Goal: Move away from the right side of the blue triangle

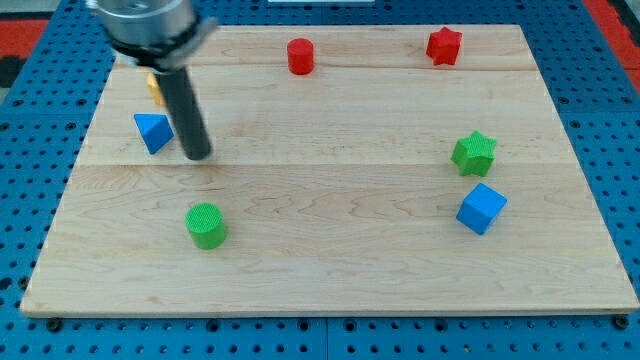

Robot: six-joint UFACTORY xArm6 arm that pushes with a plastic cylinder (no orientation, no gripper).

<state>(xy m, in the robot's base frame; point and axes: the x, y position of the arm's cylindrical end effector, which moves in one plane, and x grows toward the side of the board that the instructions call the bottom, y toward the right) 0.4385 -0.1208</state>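
The blue triangle lies near the wooden board's left edge. My tip rests on the board just to the right of it, a small gap apart, slightly lower in the view. The dark rod rises up and to the left from the tip toward the arm at the view's top left.
A yellow block is partly hidden behind the rod above the blue triangle. A green cylinder sits below my tip. A red cylinder and red star are at the top. A green star and blue cube are at the right.
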